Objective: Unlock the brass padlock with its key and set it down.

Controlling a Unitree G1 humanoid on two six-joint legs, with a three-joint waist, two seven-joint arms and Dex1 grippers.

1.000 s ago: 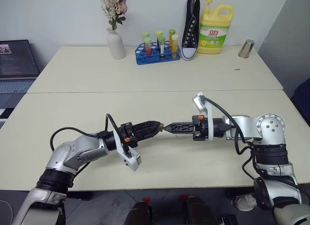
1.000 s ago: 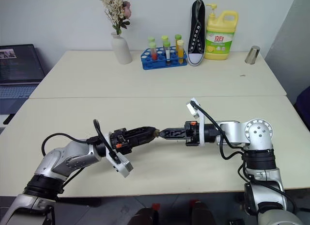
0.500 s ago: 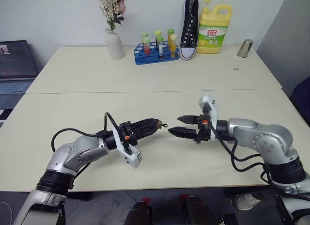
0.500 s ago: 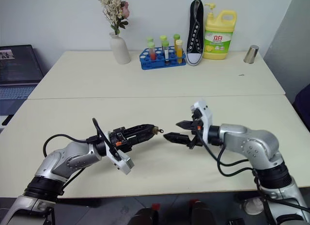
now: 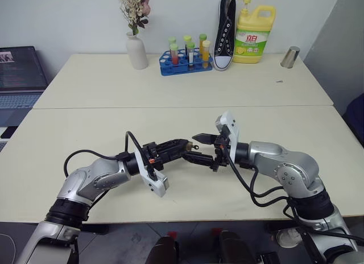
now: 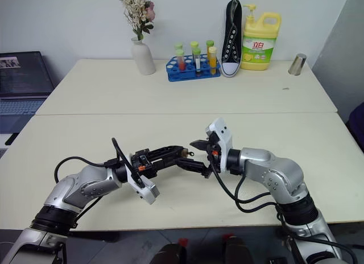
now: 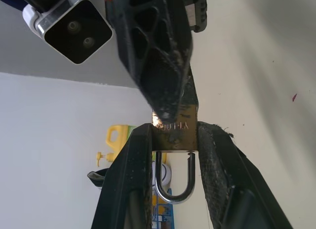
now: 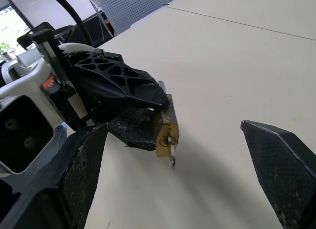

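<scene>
The brass padlock [image 7: 174,131] sits pinched between the two black fingers [image 7: 129,179] of the left gripper [image 5: 183,145], which are closed on its body, held in the air above the near part of the bench [image 5: 170,122]. Its silver shackle [image 7: 173,182] lies in the gap between those fingers, back toward the wrist, while the padlock's keyhole end points out past the fingertips. From that end the key [image 8: 172,153] sticks out as a small silvery stub, seated in the padlock. The right gripper [image 5: 195,147] faces the padlock from the opposite side with its fingers spread wide and holding nothing; one finger [image 5: 203,138] stands above and just beyond the padlock, the other [image 5: 199,158] reaches just beside and below it, so padlock and key lie near the open gap. Whether that lower finger touches the padlock cannot be told. Well beyond the padlock, at the far edge of the bench, stand a white vase [image 5: 136,51], a blue tube rack [image 5: 183,63], a black shoe [image 5: 224,32], a yellow detergent bottle [image 5: 253,35] and a metal cup [image 5: 290,57].
</scene>
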